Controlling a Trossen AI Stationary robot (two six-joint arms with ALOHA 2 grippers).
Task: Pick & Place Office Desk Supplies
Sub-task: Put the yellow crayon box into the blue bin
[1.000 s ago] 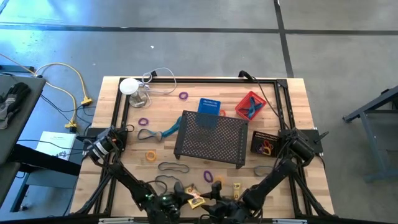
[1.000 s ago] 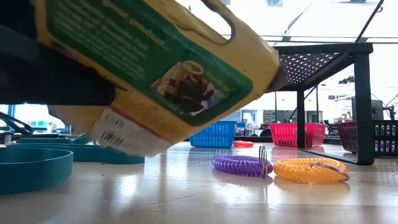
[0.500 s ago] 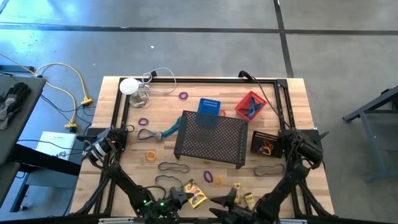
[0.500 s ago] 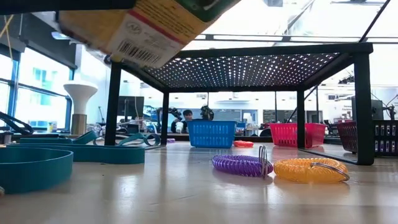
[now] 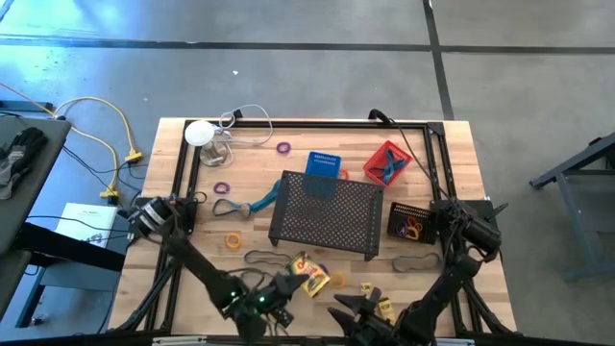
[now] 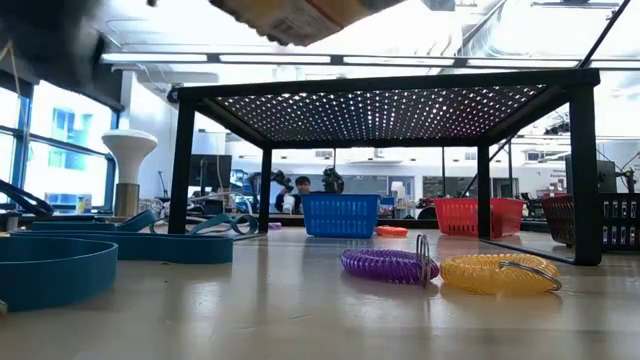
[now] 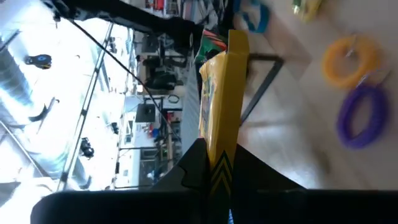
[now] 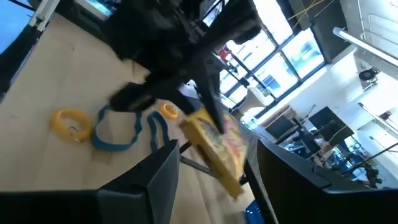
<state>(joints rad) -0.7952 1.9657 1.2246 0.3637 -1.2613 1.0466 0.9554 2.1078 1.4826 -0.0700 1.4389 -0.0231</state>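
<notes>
left gripper [image 5: 291,283] clamped on yellow packet [image 5: 309,274], held clear above the bench [image 5: 452,135] near the black mesh tray's [image 5: 327,216] front edge | right gripper [image 5: 354,308] jaws apart, holding nothing, near front edge | purple ring [image 6: 388,265] and orange ring [image 6: 500,272] touching on bench

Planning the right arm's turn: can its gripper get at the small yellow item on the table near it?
Probably yes: the right gripper is open and empty, the yellow item lies uncovered beside it, and the left gripper holds its yellow packet farther off.
</notes>
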